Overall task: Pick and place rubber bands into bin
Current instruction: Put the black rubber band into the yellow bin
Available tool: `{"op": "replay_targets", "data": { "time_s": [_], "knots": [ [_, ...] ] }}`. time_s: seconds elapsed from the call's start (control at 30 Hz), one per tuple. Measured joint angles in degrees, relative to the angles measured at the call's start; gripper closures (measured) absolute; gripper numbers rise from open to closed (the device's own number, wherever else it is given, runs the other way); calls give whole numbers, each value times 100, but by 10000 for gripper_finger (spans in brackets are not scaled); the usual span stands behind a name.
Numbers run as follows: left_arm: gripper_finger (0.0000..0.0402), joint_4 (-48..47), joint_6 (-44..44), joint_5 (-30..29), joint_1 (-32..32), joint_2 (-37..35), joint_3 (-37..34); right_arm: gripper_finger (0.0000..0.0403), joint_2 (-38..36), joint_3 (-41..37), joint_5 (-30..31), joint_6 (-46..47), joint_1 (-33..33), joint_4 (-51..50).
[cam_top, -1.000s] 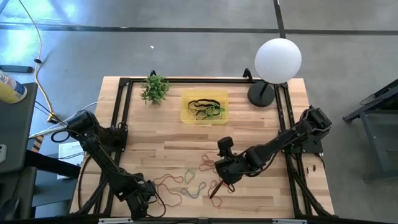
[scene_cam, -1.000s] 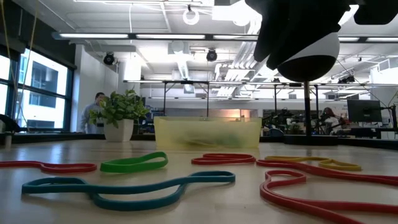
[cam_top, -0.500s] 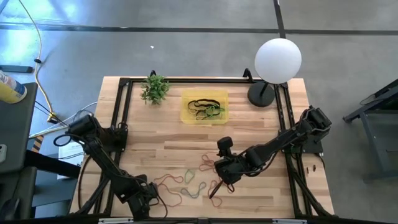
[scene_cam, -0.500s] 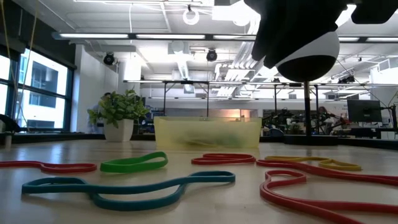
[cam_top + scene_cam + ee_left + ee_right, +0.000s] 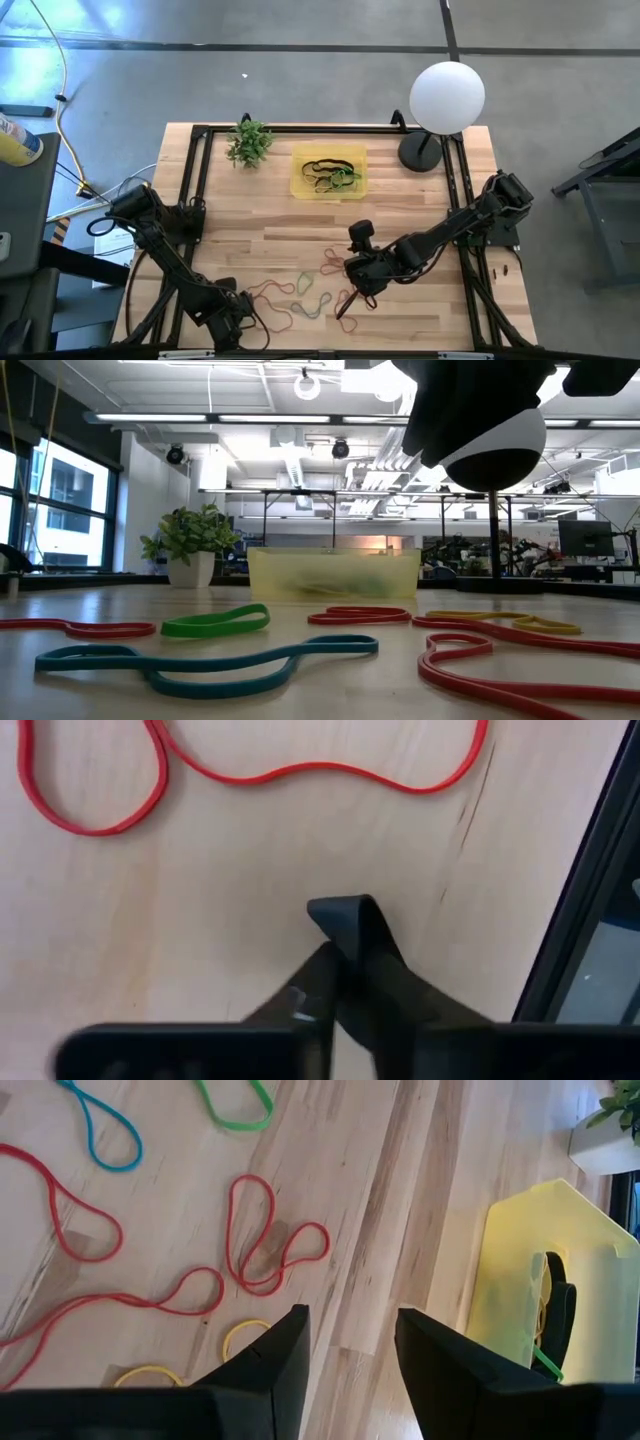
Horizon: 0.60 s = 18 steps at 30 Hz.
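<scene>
Several rubber bands, red (image 5: pixel 262 292), green (image 5: pixel 305 281) and blue (image 5: pixel 315 305), lie flat on the wooden table near its front edge. They also show in the low view, green (image 5: pixel 215 623) and blue (image 5: pixel 200 660). The yellow bin (image 5: pixel 300 185) stands at the far middle with several bands inside it. My left gripper (image 5: pixel 232 318) is at the near left, shut on a black band (image 5: pixel 345 915), close to a red band (image 5: pixel 300 768). My right gripper (image 5: pixel 345 1345) is open and empty above red (image 5: pixel 260 1230) and yellow bands (image 5: pixel 240 1338), with the bin (image 5: pixel 520 1260) beyond it. My left gripper pinches the black band between its two shut fingers (image 5: pixel 385 985). A short folded loop of the band (image 5: pixel 345 915) sticks out past the fingertips over the wood. Whether the loop touches the table I cannot tell.
A small green plant (image 5: pixel 248 143) stands left of the bin, and a white globe lamp (image 5: pixel 447 97) on a black base stands at the far right. A black metal frame (image 5: pixel 200 180) runs along the table's edges. Bare wood lies between the bands and the bin.
</scene>
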Motion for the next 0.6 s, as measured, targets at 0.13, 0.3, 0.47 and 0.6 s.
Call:
{"op": "replay_targets", "data": {
  "time_s": [0.13,0.3,0.47,0.6],
  "knots": [
    [385,-83,55,-27,0,-16,0,263,0,0,32,-1,0,0],
    [398,-528,206,-177,-4,-179,-27,264,0,0,57,-8,-4,0],
    [399,-1119,324,-609,-4,-592,-26,265,0,0,170,-23,-4,-2],
    [399,-1625,525,-1337,-4,-1037,-26,265,0,0,233,-24,-4,-4]
  ]
}}
